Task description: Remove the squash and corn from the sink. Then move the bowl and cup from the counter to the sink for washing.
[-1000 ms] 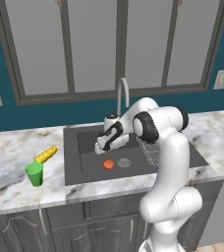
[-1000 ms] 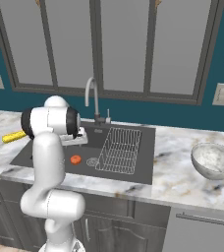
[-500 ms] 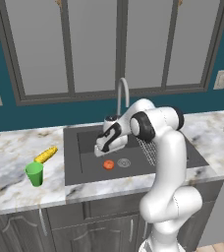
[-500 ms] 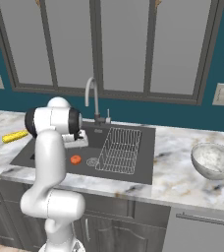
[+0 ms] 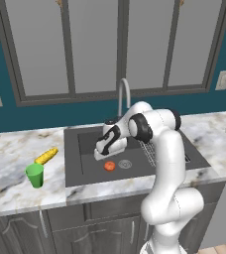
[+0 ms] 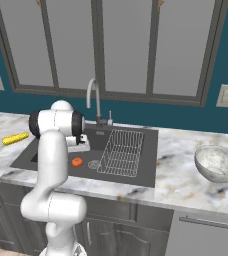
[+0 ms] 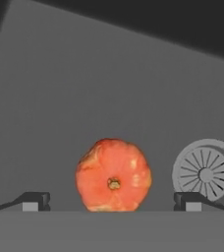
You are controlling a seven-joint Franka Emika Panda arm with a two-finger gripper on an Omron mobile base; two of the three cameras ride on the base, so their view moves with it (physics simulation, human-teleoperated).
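The marbled surface (image 5: 16,168) runs across the room under the windows, and the dark grey sink (image 5: 85,149) is sunk into its middle, with a curved faucet (image 5: 122,94) at its 12 o'clock edge and a wire rack (image 6: 122,152) filling its right half. The white arm reaches from the base down into the basin.

In the right base view the speckled bowl (image 6: 218,162) sits upright on the surface at 3 o'clock from the sink, well apart from it. At 9 o'clock from the sink, the green cup (image 5: 34,175) stands upright on the surface, and the yellow corn (image 5: 46,156) lies on its side just beyond it, near but not touching.

The hand (image 5: 104,151) hangs inside the sink, pointing down at the basin floor, just above the squash (image 5: 109,165). Its two fingers (image 7: 34,201) are spread as wide as they go and grasp nothing. In the hand view the squash lies between the two tips, with clear grey floor showing on either side of it, so neither tip touches it. The squash rests on the sink floor with its stem dimple facing up at the camera. The round drain (image 7: 206,173) lies just beside it at 3 o'clock, apart from it, partly behind the tip on that side.
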